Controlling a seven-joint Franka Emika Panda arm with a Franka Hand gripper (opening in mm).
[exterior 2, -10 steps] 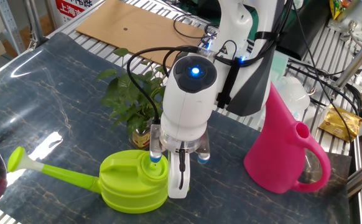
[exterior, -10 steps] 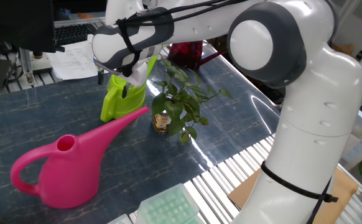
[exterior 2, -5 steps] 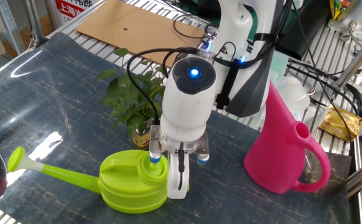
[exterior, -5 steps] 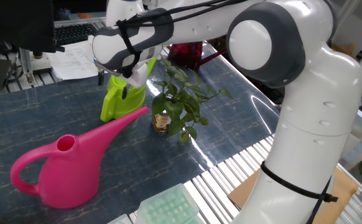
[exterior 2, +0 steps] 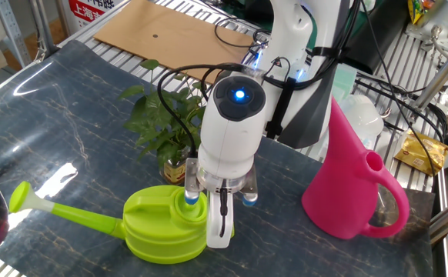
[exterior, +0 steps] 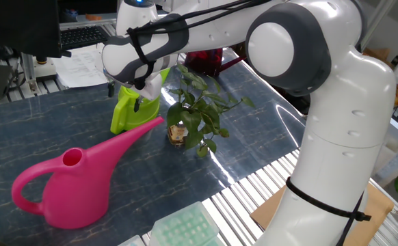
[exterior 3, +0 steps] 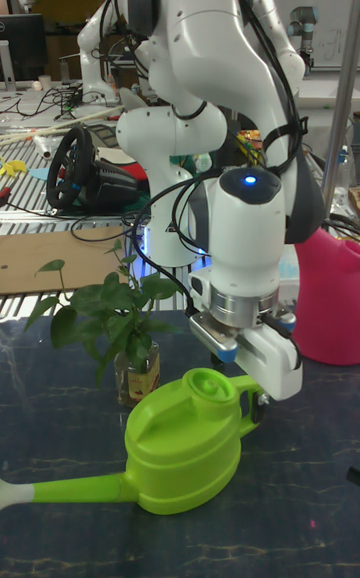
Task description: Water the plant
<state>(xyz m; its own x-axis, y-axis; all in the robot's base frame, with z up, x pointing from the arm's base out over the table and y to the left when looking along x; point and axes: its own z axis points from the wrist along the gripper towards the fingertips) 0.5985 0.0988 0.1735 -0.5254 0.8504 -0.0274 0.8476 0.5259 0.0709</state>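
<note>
Beside the upright plant (exterior 2: 165, 127), hand (exterior 2: 218, 206) open at the lime-green watering can's (exterior 2: 158, 227) handle.

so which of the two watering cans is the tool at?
The lime-green watering can, beside the plant. The tool sits right at its handle. The pink watering can stands apart on the arm's other side, untouched.

Seen from the other fixed view, the marble tabletop (exterior 2: 62, 138) lies open from 9 to 11 o'clock of the plant (exterior 2: 165, 123). The lime-green watering can (exterior 2: 162, 225) blocks 6 o'clock. The pink watering can (exterior 2: 351, 188) stands well apart at 3 o'clock.
</note>
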